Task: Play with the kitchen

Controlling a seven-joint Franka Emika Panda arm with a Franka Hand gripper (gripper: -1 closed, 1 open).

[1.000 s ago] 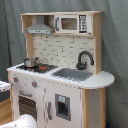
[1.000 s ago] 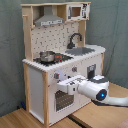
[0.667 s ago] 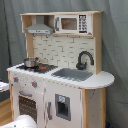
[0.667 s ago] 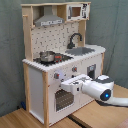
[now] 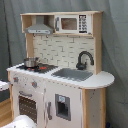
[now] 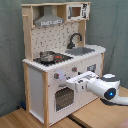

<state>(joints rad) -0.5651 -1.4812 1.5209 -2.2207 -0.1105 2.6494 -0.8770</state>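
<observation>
- The kitchen (image 5: pixel 55 75) (image 6: pixel 60 65) stands on a wood floor (image 6: pixel 20 120) before a grey-green curtain (image 6: pixel 10 50); it fills most of both exterior views.
- In the second exterior view the arm (image 6: pixel 102 87) reaches in from the second exterior view's right, and its gripper (image 6: pixel 70 82) sits at the front of the kitchen, at or just off the panel over the oven door (image 6: pixel 63 98).
- I cannot tell whether the fingers are open or closed, or whether they touch the panel.
- The oven door is right below the gripper, shut.
- A knob (image 6: pixel 56 76) is just beside the gripper, up and toward the second exterior view's left; another knob (image 6: pixel 74 69) is just above it.
- The pot (image 6: pixel 47 56) sits on the stove (image 6: pixel 50 60), above the gripper and a little toward the second exterior view's left.
- The sink (image 6: pixel 82 51) and black faucet (image 6: pixel 75 39) lie above the arm, farther back on the counter.
- The hood (image 6: pixel 48 20) and microwave (image 6: pixel 75 11) are high above the gripper, at the top of the kitchen.
- In the first exterior view a white rounded part of the arm (image 5: pixel 20 122) shows at the bottom edge, below the oven door (image 5: pixel 27 106); the gripper's fingers show at the far left edge.
</observation>
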